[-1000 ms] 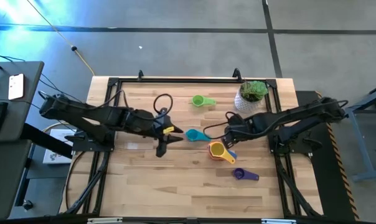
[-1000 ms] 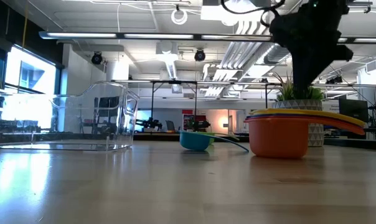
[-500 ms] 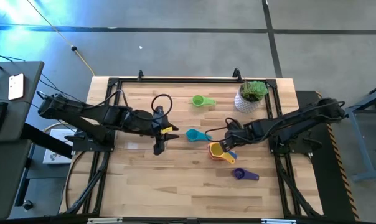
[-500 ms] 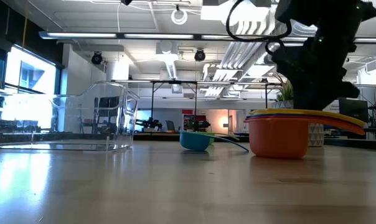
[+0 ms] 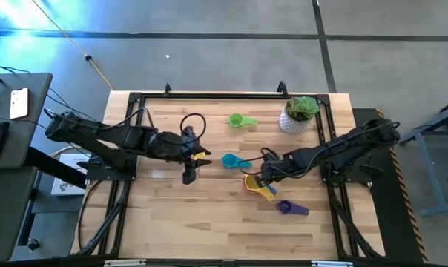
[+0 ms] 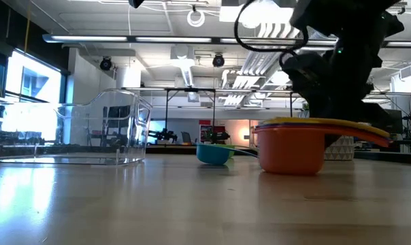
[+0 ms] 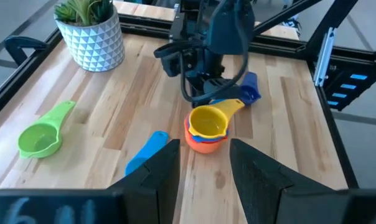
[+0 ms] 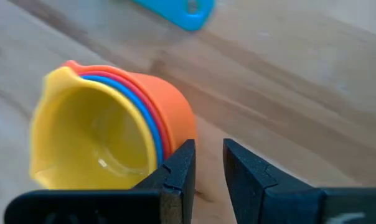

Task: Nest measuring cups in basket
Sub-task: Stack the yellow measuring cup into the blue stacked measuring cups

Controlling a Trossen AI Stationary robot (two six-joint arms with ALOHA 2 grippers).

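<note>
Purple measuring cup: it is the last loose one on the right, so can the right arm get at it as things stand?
Probably yes. The purple measuring cup lies alone on bare table just beyond the nested stack, where the right pincer is now.

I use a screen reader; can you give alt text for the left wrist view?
A nested stack of cups, yellow inside orange, sits on the wooden table with the right gripper just behind it. A green cup and potted plant sit apart.
</note>
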